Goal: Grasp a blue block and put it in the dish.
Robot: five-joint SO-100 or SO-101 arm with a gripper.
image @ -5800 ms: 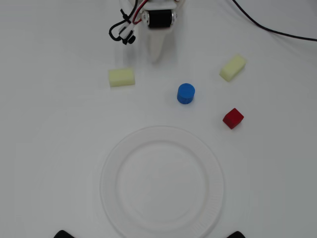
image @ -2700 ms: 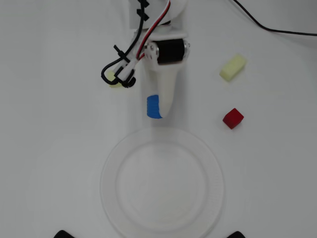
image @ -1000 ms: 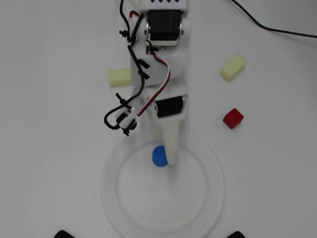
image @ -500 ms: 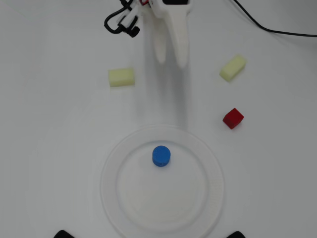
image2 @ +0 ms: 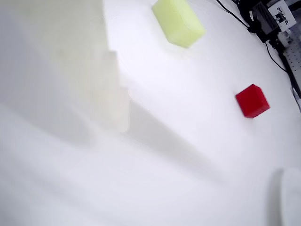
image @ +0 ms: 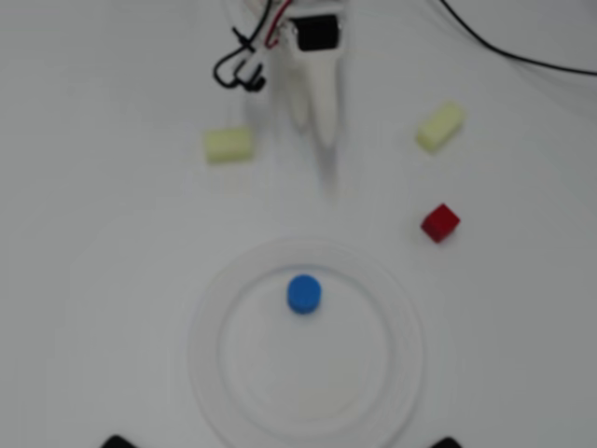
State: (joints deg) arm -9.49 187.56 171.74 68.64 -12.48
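Observation:
The blue block (image: pixel 303 293), a short bright blue cylinder, stands upright inside the dish (image: pixel 213 345), a large round white plate at the lower middle of the overhead view. It sits in the upper part of the dish's flat centre. My white gripper (image: pixel 323 166) is blurred and hangs above the bare table well above the dish, apart from the block and holding nothing. Its fingers lie close together. In the wrist view only a blurred white finger (image2: pixel 109 89) shows at the left, the dish rim (image2: pixel 288 197) just enters at the bottom right, and the block is out of view.
A red cube (image: pixel 439 222) (image2: pixel 252 100) lies right of the gripper. A pale yellow block (image: pixel 229 145) lies to its left and another (image: pixel 440 126) (image2: pixel 178 21) to the upper right. Black cables (image: pixel 238 67) lie near the arm's base.

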